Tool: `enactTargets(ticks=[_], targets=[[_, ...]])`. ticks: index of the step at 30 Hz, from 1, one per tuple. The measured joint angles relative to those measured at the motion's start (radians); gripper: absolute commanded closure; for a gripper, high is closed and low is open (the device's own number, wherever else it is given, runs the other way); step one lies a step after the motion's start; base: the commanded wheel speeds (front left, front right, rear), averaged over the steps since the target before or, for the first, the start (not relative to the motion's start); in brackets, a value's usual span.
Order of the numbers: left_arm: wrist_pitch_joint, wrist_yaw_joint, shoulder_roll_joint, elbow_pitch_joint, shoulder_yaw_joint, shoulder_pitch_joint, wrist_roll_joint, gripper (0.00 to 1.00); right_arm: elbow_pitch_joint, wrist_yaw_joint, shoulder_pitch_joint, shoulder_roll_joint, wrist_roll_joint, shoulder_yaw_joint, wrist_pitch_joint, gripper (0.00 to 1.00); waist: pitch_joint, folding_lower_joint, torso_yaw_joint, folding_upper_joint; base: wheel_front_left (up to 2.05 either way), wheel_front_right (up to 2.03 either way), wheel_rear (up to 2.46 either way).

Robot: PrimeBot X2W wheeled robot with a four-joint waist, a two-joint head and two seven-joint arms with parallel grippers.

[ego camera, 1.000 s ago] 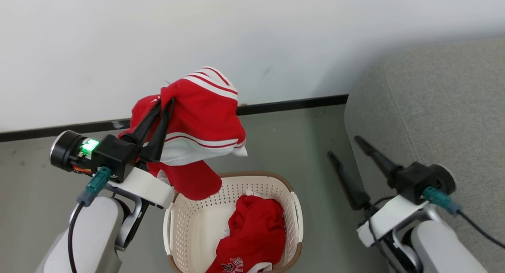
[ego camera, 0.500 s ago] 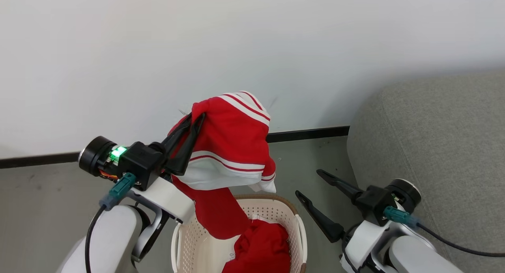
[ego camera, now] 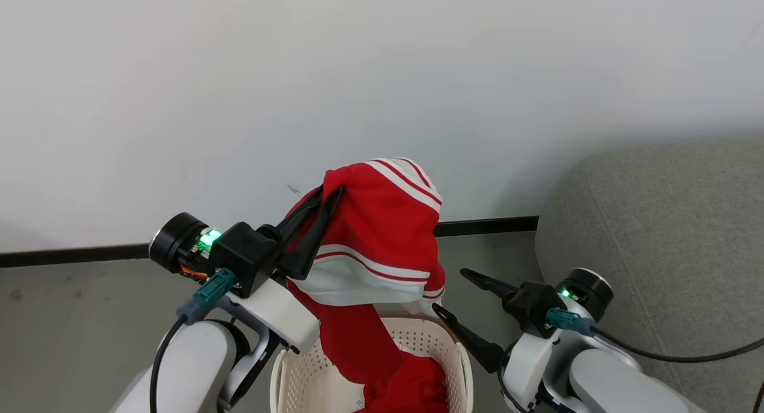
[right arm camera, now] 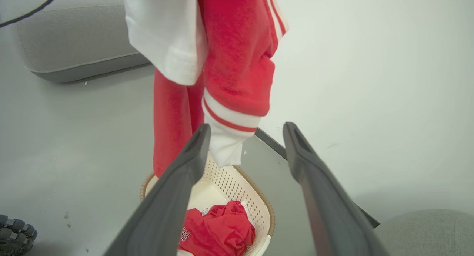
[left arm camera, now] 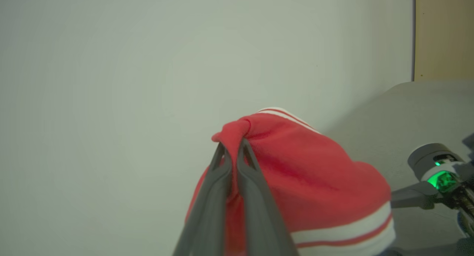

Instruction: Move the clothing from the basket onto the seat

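My left gripper is shut on a bunched fold of a red garment with white stripes and holds it up in front of the wall; the pinch shows in the left wrist view. The garment's tail hangs down into the cream basket. A red jersey with lettering lies crumpled inside the basket. My right gripper is open just right of the hanging garment, with nothing between its fingers. The grey seat stands at the right.
A white wall with a dark baseboard runs behind the basket, above a grey floor. Another grey cushion sits across the floor in the right wrist view. A dark ribbed object lies at that view's lower left.
The head camera has tilted up, shifting the whole picture down. The left gripper has carried the garment rightward, nearer the seat. The right gripper has swung left toward the hanging garment.
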Motion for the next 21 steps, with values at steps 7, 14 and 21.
enactTargets(ticks=[7, 14, 21], targets=[[0.021, 0.000, -0.017, -0.029, -0.013, 0.000, -0.007, 1.00, 0.064, 0.000, -0.043, 0.041, 0.021, 0.053, 0.000, 0.00, -0.011, 0.0000, 0.019, 0.0000, 0.00, 0.00, 0.00], [0.044, 0.000, -0.022, -0.050, -0.028, 0.001, -0.009, 1.00, 0.128, 0.000, -0.090, 0.083, 0.033, 0.105, 0.000, 0.00, -0.014, 0.0000, 0.036, 0.0000, 0.00, 0.00, 0.00], [0.056, 0.000, -0.025, -0.063, -0.034, 0.002, -0.017, 1.00, 0.185, 0.000, -0.127, 0.105, 0.017, 0.147, -0.001, 0.57, -0.015, 0.0000, 0.047, 0.0000, 0.00, 0.00, 0.00]])
